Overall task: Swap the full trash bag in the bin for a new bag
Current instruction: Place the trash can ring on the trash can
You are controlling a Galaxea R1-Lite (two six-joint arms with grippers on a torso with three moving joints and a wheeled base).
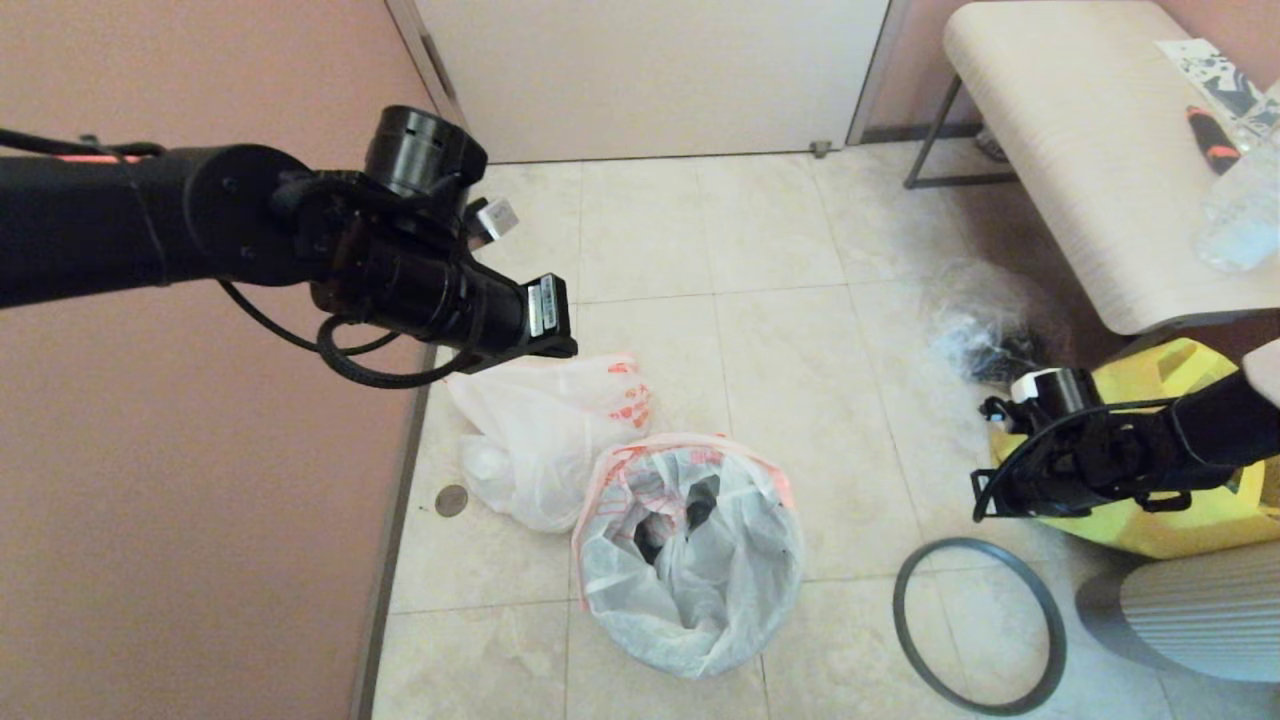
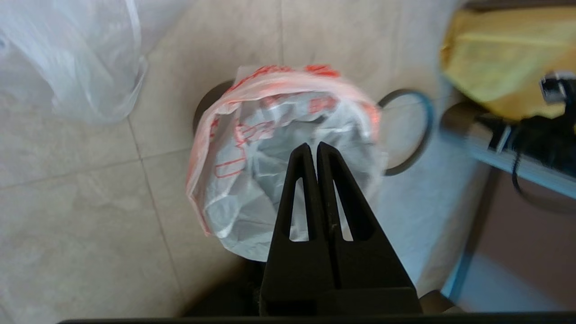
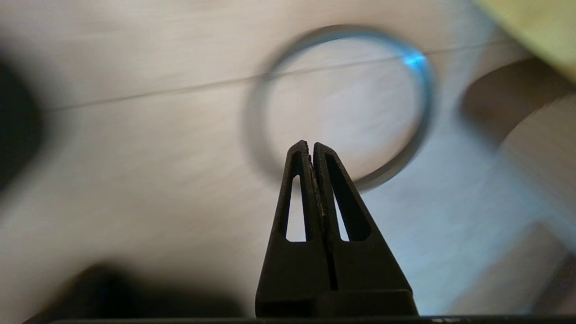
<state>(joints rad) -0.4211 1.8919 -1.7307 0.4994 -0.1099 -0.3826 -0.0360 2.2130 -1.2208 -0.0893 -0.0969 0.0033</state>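
The new bag [image 1: 690, 560], white with red line print and an orange edge, lines the bin and is folded over its mouth. Only a dark strip of the bin [image 2: 201, 112] shows. The full trash bag [image 1: 545, 440] lies on the floor tiles just beyond it, towards the wall, and shows again as the full trash bag [image 2: 76, 58]. The grey hoop [image 1: 980, 625] lies flat on the floor to the right. My left gripper [image 2: 312, 146] hangs high over the lined bin, shut and empty. Just above the hoop [image 3: 342, 103], my right gripper [image 3: 309, 145] is shut and empty.
A yellow fabric tote [image 1: 1170, 500] stands behind my right arm, with a clear bag of dark items [image 1: 985, 335] beyond it. A pale bench [image 1: 1080, 150] fills the far right, a pink wall [image 1: 200, 500] the left. A round floor drain [image 1: 451, 500] sits by the wall.
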